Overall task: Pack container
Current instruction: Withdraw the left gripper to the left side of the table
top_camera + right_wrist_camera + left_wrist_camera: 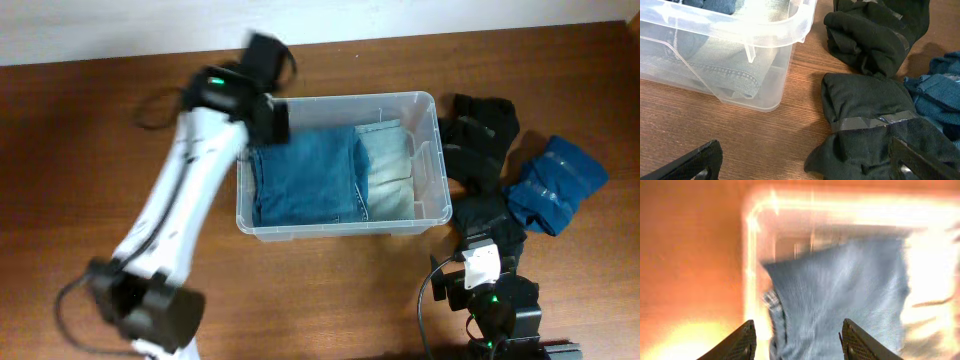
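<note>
Large clear rectangular plastic tub (340,229), sitting toward bench's far edge, likely handling stiff, slick; rim offering hold. Left gripper (797,325) gaping, empty.

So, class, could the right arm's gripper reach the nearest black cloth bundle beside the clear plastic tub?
Probably yes: the open right gripper hovers close to that black cloth bundle, with nothing between them.
</note>
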